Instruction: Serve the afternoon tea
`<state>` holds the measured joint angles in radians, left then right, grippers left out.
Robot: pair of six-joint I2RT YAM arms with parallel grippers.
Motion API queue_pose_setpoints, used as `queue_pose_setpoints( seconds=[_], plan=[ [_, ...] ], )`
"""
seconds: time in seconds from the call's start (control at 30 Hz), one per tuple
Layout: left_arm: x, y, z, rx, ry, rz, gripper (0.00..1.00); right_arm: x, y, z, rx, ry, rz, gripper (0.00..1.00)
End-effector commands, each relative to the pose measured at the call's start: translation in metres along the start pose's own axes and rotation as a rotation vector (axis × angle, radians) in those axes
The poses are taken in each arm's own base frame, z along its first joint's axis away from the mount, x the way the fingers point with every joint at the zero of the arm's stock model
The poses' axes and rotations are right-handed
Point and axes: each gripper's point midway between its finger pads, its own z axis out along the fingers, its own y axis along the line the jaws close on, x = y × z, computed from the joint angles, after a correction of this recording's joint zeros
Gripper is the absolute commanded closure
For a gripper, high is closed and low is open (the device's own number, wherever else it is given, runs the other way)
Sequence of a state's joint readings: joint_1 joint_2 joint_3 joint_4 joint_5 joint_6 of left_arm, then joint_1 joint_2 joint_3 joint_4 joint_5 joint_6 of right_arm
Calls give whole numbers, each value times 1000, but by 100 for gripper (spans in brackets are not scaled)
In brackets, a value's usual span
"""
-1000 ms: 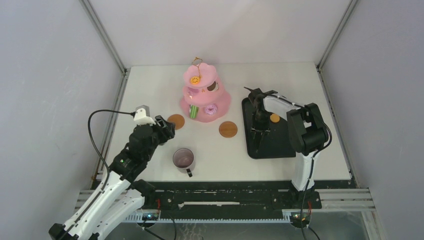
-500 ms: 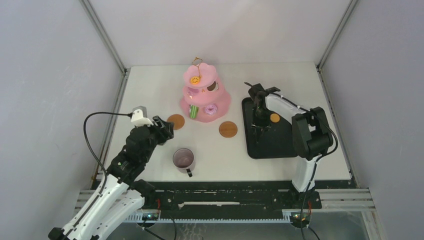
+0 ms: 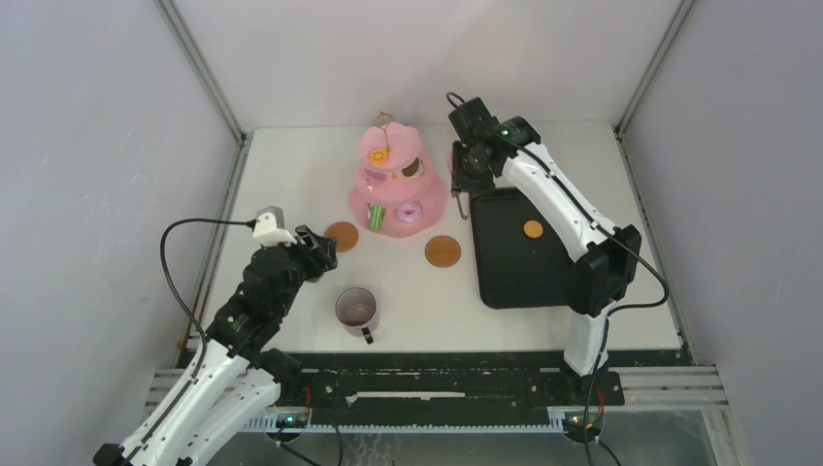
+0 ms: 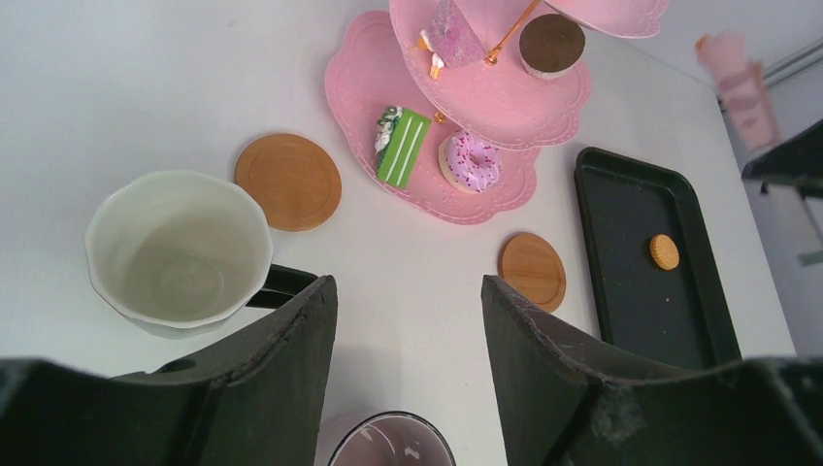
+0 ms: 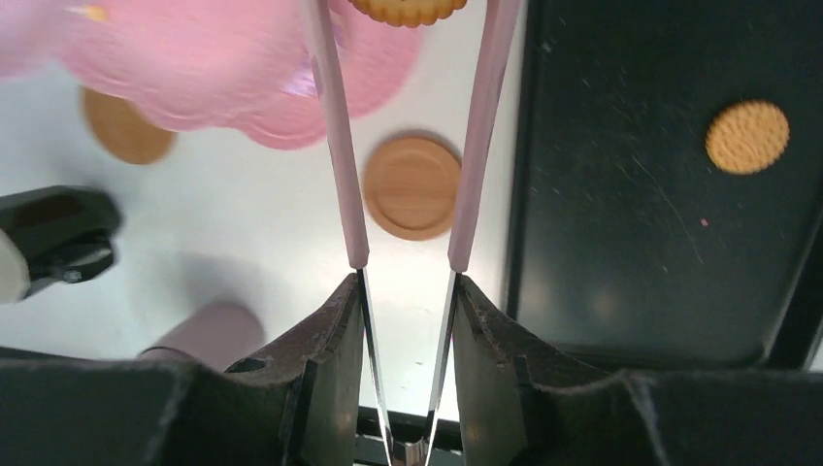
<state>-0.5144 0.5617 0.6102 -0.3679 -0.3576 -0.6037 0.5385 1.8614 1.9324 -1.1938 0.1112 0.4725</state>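
Note:
The pink three-tier cake stand (image 3: 396,189) stands at the back middle, with a green slice (image 4: 401,146) and a pink donut (image 4: 471,160) on its lowest tier. My right gripper (image 3: 464,177) hovers beside the stand's right edge. It is shut on thin tongs (image 5: 335,146) that pinch a round biscuit (image 5: 408,8) at their tips. My left gripper (image 4: 408,286) is open and holds nothing. Two mugs are near it, one to its left (image 4: 180,254) and one just below it (image 4: 393,447). Two brown coasters (image 3: 342,236) (image 3: 443,251) lie in front of the stand.
The black tray (image 3: 519,272) lies to the right of the stand with one biscuit (image 3: 533,229) on it. Grey walls enclose the table on three sides. The left arm's cable (image 3: 180,252) loops over the table's left edge.
My right arm rose off the tray and swung back and left to the cake stand, carrying the tongs. The left arm barely moved.

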Motion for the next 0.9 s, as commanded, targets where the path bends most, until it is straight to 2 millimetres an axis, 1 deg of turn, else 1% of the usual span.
queue_pose_setpoints(
  seconds=[0.0,0.13,0.23,0.4,0.6,0.87],
  plan=[
    [-8,-6,-3,24,-21,-25,39,-16,26,-20,-21,-35,-59,79],
    [-8,-6,-3,24,-18,-25,39,-25,54,-21,-64,-46,-83,79],
    [-8,-5,-4,22,-19,-26,39,-26,73,-19,-95,-49,-97,79],
    [-8,-4,-6,21,-19,-27,39,-25,95,-19,-140,-62,-111,78],
    [-7,-4,-6,23,-17,-27,39,-22,101,-28,-143,-84,-123,78],
    [-6,-6,-5,31,-14,-33,39,-29,105,-44,-156,-143,-128,78]
  ],
)
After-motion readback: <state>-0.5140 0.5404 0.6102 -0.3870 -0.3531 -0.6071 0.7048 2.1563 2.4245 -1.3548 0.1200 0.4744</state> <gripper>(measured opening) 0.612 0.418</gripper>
